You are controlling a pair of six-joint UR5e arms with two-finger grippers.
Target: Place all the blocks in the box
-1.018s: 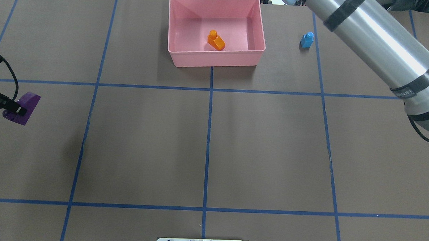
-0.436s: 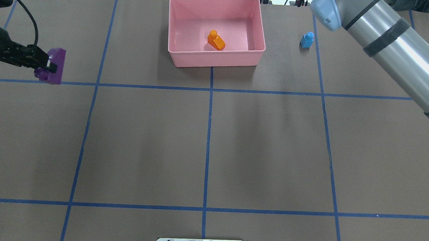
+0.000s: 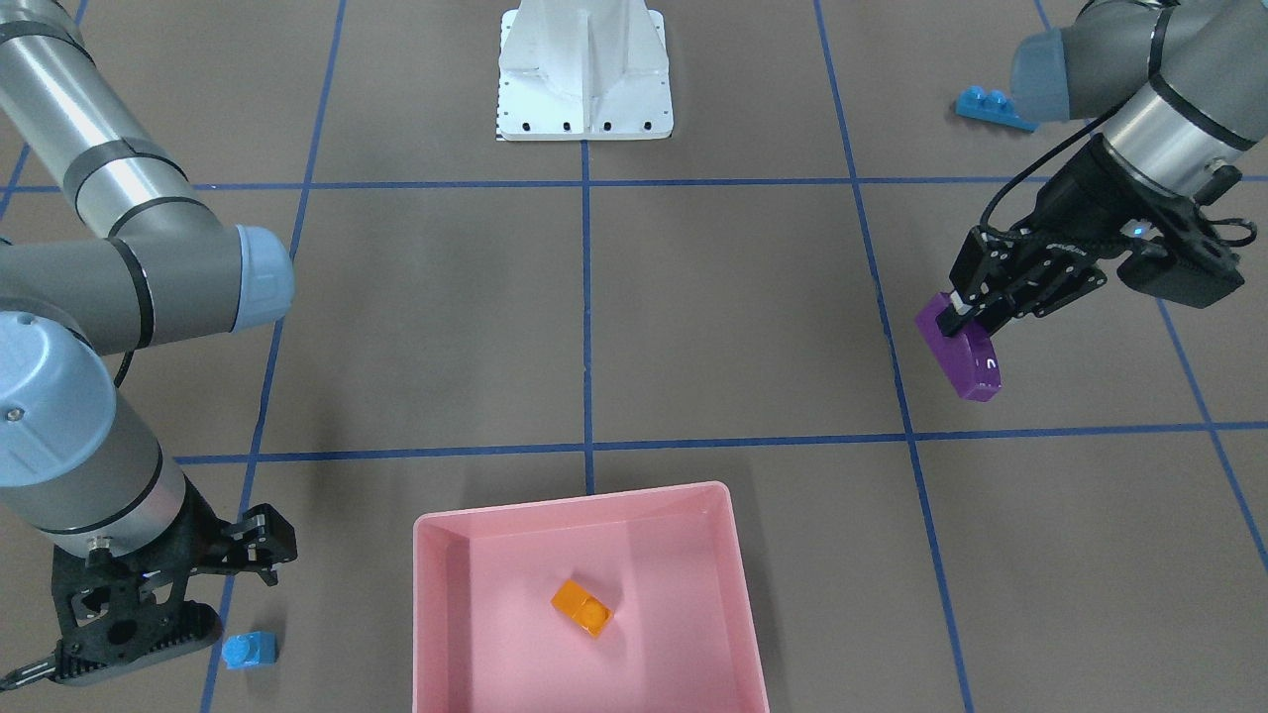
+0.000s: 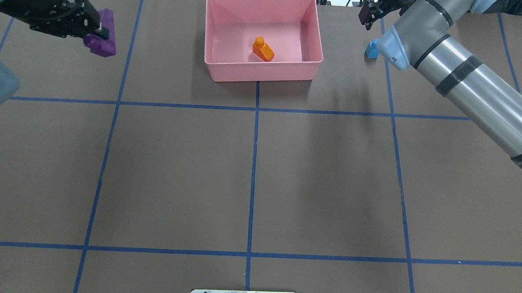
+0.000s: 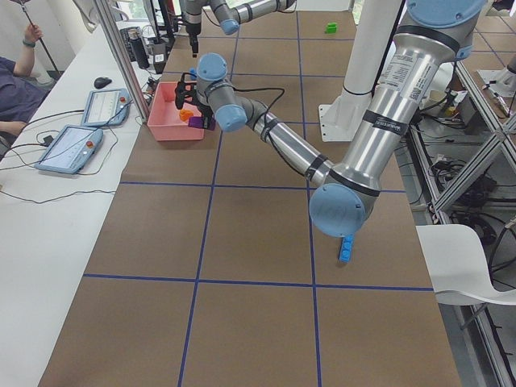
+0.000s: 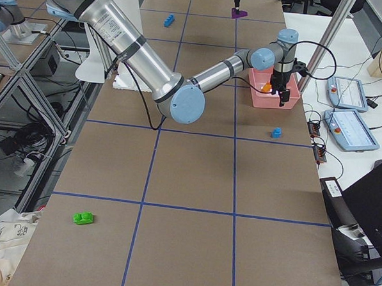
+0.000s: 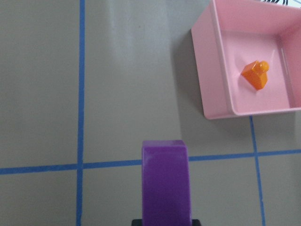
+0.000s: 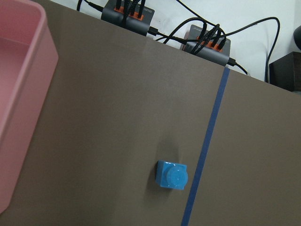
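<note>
**Left pincer clamped on the purple brick, right one spread by the light-blue one**

Front-facing view: left gripper (image 3: pixel 959 319) has its fingers closed on one end of the purple brick (image 3: pixel 963 355), which hangs tilted above the brown paper with its blue tape grid. Its arm bends in from the far side, past the long blue brick (image 3: pixel 994 107). The right gripper (image 3: pixel 144 624) points down with its fingers wide apart and empty, just beside the light-blue brick (image 3: pixel 248 650). The box (image 3: pixel 436 594) sits between the arms with the orange brick (image 3: pixel 582 606) inside. The white base (image 3: pixel 584 69) stands opposite.

Overhead: the purple brick (image 4: pixel 101 45) is well to the left of the box (image 4: pixel 264 72). A band on the right arm carries lettering too small to read.

Left side view: an operator (image 5: pixel 12 97) sits at a side bench with tablets. The green brick (image 5: pixel 330 27) lies far off.

Right side view: the green brick (image 6: pixel 83 218) lies near this end and the light-blue brick (image 6: pixel 276 132) lies short of the box (image 6: pixel 273 99).

Left wrist: the purple brick (image 7: pixel 165 181) fills the lower middle, with the box (image 7: pixel 211 80) to the upper right.

Right wrist: the light-blue brick (image 8: pixel 172 175) sits studs up against a tape line. Cabled power strips (image 8: pixel 127 12) line the table edge.
</note>
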